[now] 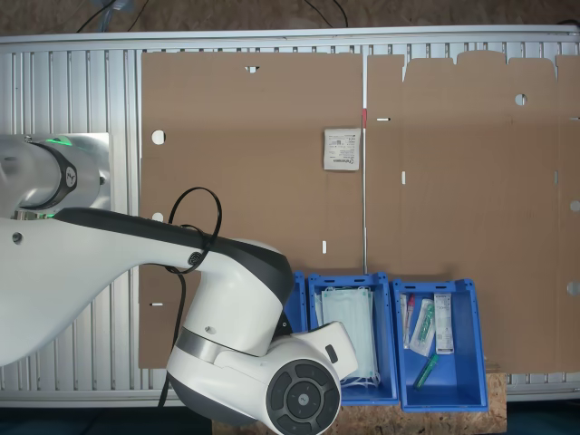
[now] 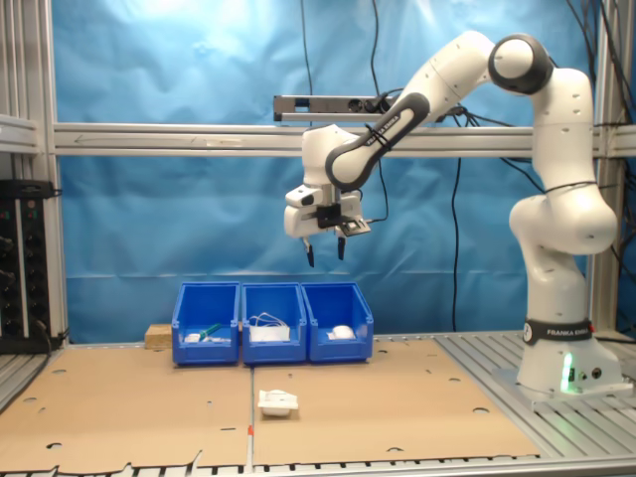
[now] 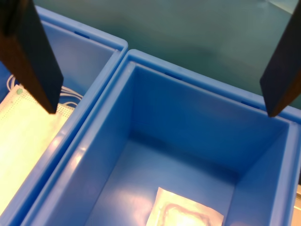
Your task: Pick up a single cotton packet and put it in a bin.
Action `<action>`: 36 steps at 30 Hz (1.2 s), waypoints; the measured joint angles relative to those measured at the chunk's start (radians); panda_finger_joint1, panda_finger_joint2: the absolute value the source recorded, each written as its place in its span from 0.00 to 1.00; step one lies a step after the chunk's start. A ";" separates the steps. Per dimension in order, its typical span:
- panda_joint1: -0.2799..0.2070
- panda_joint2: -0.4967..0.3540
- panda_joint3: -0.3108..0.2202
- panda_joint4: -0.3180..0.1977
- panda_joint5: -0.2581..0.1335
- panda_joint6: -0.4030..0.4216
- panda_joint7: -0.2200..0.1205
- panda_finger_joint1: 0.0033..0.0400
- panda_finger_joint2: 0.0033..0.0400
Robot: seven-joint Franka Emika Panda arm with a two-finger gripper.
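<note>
White packet (image 3: 186,214) inside wrist-view bin (image 3: 141,122)

Three bins in a row at one edge of your desk, one packet out on the open sheet.

You have the cotton packet (image 1: 342,149) lying flat near the middle of the desk (image 2: 129,412), well apart from the row. The bin (image 2: 338,322) sits at the end of the row nearest the arm's base and holds a packet (image 3: 184,212) on its floor. Touching it, the middle bin (image 1: 353,337) holds face masks (image 1: 349,331). The far end bin (image 1: 439,343) holds tubes and long packets. The jaws (image 2: 325,249) hang above the bin.
</note>
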 joint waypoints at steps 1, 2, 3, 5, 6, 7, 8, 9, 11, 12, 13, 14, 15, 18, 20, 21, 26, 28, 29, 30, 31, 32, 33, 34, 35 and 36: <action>0.000 0.000 0.000 0.000 0.000 0.000 0.000 1.00 1.00; 0.000 0.000 0.000 0.000 0.000 0.000 0.000 1.00 1.00; 0.000 0.000 0.000 0.000 0.000 0.000 0.000 1.00 1.00; 0.000 0.000 0.000 0.000 0.000 0.000 0.000 1.00 1.00; 0.000 0.000 0.000 0.000 0.000 0.000 0.000 1.00 1.00; 0.000 0.000 0.000 0.000 0.000 0.000 0.000 1.00 1.00; 0.000 0.000 0.000 0.000 0.000 0.000 0.000 1.00 1.00; 0.000 0.000 0.000 0.000 0.000 0.000 0.000 1.00 1.00; 0.000 0.000 0.000 0.000 0.000 0.000 0.000 1.00 1.00; 0.000 0.000 0.000 0.000 0.000 0.000 0.000 1.00 1.00; 0.000 0.000 0.000 0.000 0.000 0.000 0.000 1.00 1.00; 0.000 0.000 0.000 0.000 0.000 0.000 0.000 1.00 1.00; 0.000 0.000 0.000 0.000 0.000 0.000 0.000 1.00 1.00; 0.000 0.000 0.000 0.000 0.000 0.000 0.000 1.00 1.00; 0.000 0.000 0.000 0.000 0.000 0.000 0.000 1.00 1.00; 0.000 0.000 0.000 0.000 0.000 0.000 0.000 1.00 1.00; 0.000 0.000 0.000 0.000 0.000 0.000 0.000 1.00 1.00; 0.000 0.000 0.000 0.000 0.000 0.000 0.000 1.00 1.00; 0.001 -0.001 0.000 0.000 0.000 0.000 0.000 1.00 1.00; 0.001 -0.002 0.001 0.000 0.000 0.000 0.000 1.00 1.00; 0.002 -0.003 0.002 0.000 0.000 0.000 0.000 1.00 1.00; 0.003 -0.005 0.003 0.000 0.000 -0.001 0.000 1.00 1.00; 0.004 -0.007 0.004 0.000 0.000 -0.001 0.000 1.00 1.00; 0.005 -0.010 0.006 0.000 0.000 -0.003 0.000 1.00 1.00; 0.007 -0.012 0.008 0.000 0.000 -0.005 0.000 1.00 1.00; 0.009 -0.015 0.010 0.000 0.000 -0.007 0.000 1.00 1.00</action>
